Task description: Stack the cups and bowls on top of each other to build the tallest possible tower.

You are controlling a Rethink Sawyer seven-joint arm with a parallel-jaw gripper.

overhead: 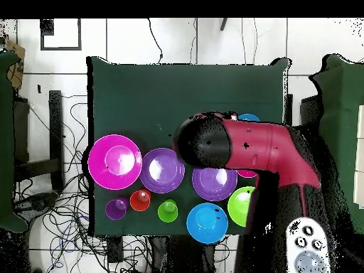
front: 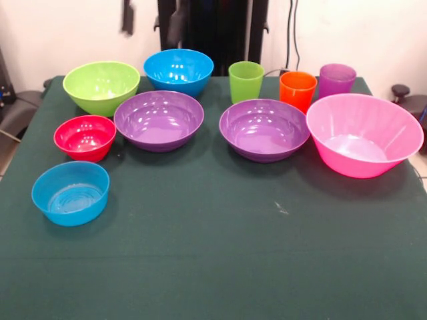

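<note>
All cups and bowls stand apart on the green table, none stacked. At the back are a lime green bowl (front: 101, 85), a blue bowl (front: 179, 70), a green cup (front: 245, 81), an orange cup (front: 297, 90) and a purple cup (front: 336, 80). In front of them are two purple bowls (front: 159, 120) (front: 264, 129), the big pink bowl (front: 363, 133), the small red bowl (front: 85, 137) and a second blue bowl (front: 71, 192). In the overhead view the red arm's black end (overhead: 202, 141) hangs high over the table beside a purple bowl (overhead: 213, 183). The gripper is hidden beneath it.
The robot's dark pedestal (front: 213, 30) stands behind the table's far edge. The near half of the green table (front: 220, 267) carries only the second blue bowl and a small white speck. Cables lie on the floor round the table (overhead: 67, 220).
</note>
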